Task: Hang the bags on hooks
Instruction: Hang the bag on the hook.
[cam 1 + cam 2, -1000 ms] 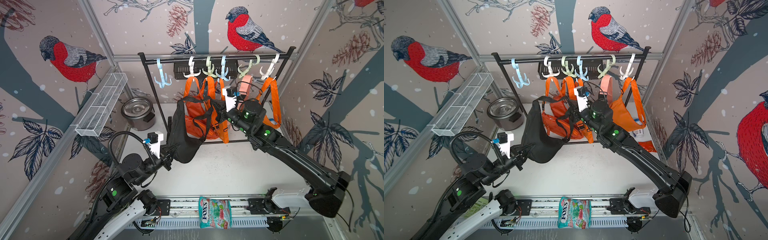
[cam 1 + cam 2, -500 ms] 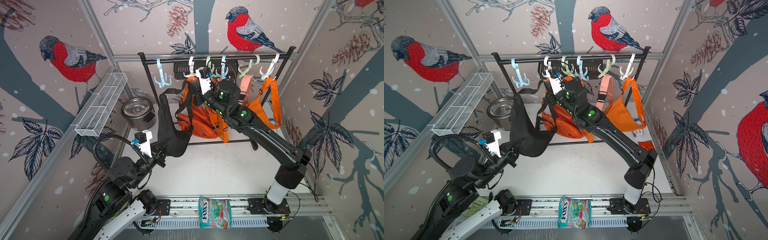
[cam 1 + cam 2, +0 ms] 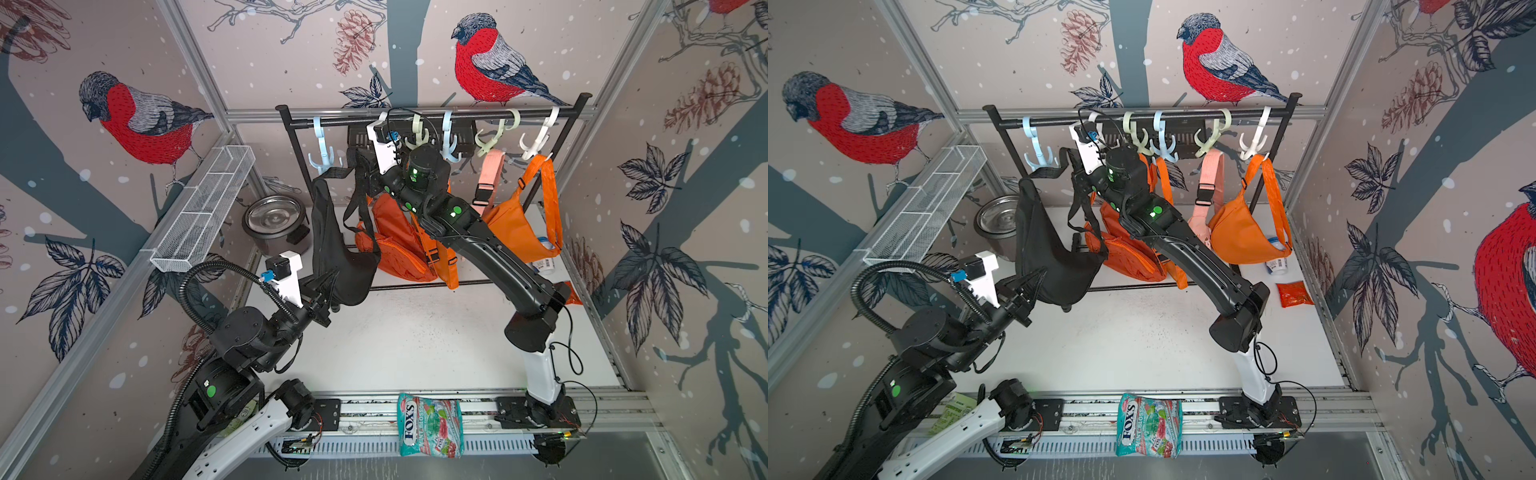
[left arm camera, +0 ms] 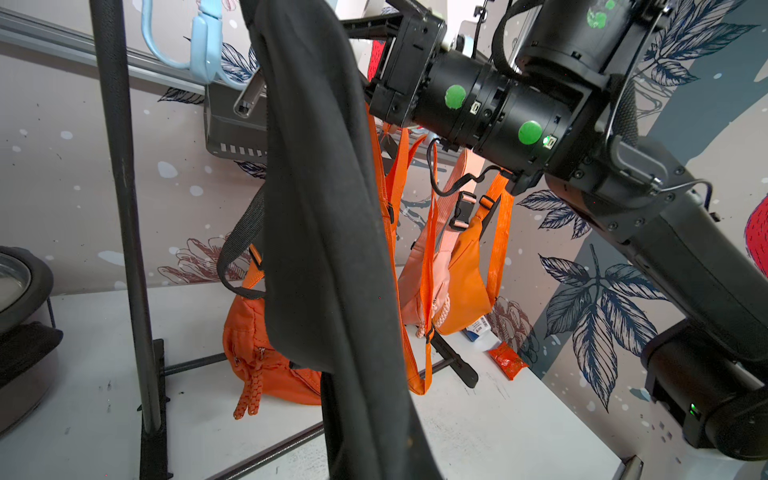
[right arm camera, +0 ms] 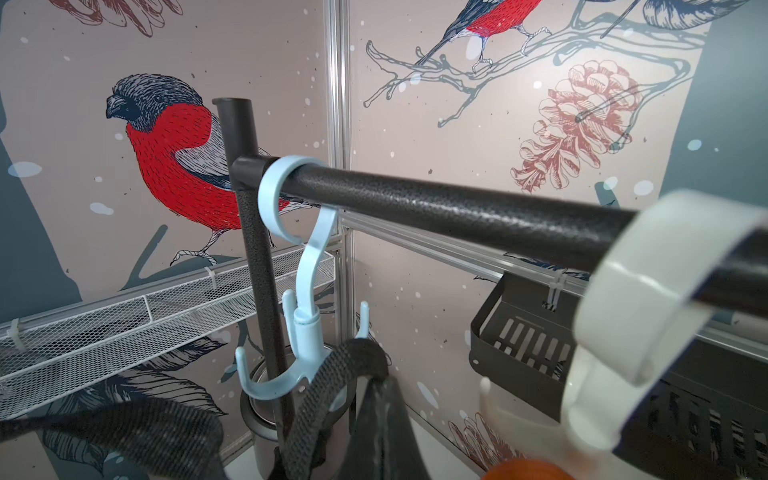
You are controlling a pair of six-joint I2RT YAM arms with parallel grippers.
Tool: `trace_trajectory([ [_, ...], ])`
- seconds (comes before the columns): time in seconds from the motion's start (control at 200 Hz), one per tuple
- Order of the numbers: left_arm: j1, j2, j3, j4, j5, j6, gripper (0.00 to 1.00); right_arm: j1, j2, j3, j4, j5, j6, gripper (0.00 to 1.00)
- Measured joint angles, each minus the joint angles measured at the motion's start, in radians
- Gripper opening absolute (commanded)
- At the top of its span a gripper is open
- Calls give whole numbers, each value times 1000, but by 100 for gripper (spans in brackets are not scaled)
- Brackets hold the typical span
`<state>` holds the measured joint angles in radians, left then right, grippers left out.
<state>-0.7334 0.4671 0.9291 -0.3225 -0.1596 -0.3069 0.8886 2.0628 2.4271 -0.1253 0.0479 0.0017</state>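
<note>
L gripper clenched on bottom of black fabric sling bag, lifting it so its black webbing strap reaches light-blue plastic hook, prob. over a prong. R gripper pinches strap, guiding it on.

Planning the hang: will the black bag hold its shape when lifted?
Probably not: the black bag sags in folds, so likely floppy. Its woven strap curls limply by the blue hook, so it may need guiding on.

Black jointed arms, green dots, white lower links, ribbed cable
</note>
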Motion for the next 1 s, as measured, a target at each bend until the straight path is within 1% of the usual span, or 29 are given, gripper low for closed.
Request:
trace_trajectory([
  [0.22,0,12,10,5,-52,-9,0,-20,50,15,92,-26,51,2],
  [0.415,0,23,14,4,-77,-36,0,-15,119,77,130,-50,53,2],
  [0.55,0,26,13,5,-76,-56,0,-16,144,89,125,-56,54,2],
  [0.841,0,15,-44,9,-41,-97,0,-15,141,37,113,-65,47,2],
  [1.001,0,9,-76,20,-19,-118,0,-15,130,-1,94,-73,42,6],
])
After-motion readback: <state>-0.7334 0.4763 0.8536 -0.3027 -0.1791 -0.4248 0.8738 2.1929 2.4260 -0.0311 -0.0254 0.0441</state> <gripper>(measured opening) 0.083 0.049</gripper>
